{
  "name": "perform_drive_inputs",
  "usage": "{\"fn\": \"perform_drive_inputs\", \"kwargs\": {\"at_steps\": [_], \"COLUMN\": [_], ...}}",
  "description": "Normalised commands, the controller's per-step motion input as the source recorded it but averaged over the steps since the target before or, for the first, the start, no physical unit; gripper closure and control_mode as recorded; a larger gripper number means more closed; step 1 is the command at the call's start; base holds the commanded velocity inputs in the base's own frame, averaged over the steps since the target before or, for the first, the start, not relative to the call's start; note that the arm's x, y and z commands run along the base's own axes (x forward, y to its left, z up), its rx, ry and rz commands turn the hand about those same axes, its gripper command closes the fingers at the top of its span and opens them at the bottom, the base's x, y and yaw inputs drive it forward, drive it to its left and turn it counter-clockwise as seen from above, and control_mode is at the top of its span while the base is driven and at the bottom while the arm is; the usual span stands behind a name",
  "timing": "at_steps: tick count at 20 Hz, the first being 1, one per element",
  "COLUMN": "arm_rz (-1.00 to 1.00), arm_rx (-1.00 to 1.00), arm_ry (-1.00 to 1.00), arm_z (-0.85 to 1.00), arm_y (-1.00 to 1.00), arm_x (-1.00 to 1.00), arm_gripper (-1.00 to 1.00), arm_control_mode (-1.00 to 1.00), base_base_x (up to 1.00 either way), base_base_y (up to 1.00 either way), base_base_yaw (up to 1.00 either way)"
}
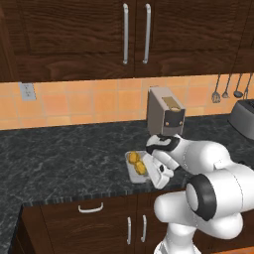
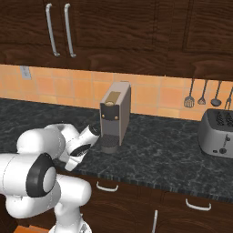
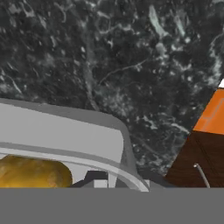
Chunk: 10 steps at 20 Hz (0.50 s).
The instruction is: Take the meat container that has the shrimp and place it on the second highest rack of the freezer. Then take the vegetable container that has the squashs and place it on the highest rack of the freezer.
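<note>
Squash container (image 1: pixel 137 167) rim pinched by tool (image 3: pixel 113 178); right base view hides it.

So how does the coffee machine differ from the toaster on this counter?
The coffee machine is a tall, upright brown-grey box with a gold panel on top; the toaster is low, rounded and silver-grey with slots on top. The coffee machine stands mid-counter, just behind the container of squashes and the arm; the toaster sits far off at the right end, under the hanging utensils. Both stand on the dark stone counter against the orange tiles.

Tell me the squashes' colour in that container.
Yellow-orange squashes, best seen in the left base view.
</note>
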Motion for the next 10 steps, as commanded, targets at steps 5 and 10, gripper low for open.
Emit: {"fn": "perform_drive_inputs", "kwargs": {"at_steps": [5,10], "arm_rz": [0.1,0.24], "arm_rx": [0.19,0.11], "arm_ry": [0.02,0.14], "arm_z": [-0.72,-0.46], "arm_y": [-0.1,-0.02], "arm_x": [-0.29,-0.01], "arm_gripper": [1.0,1.0], "arm_control_mode": [-1.0,-1.0], "base_base_x": [0.0,0.0], "base_base_y": [0.0,0.0], "base_base_yaw": [0.0,0.0]}}
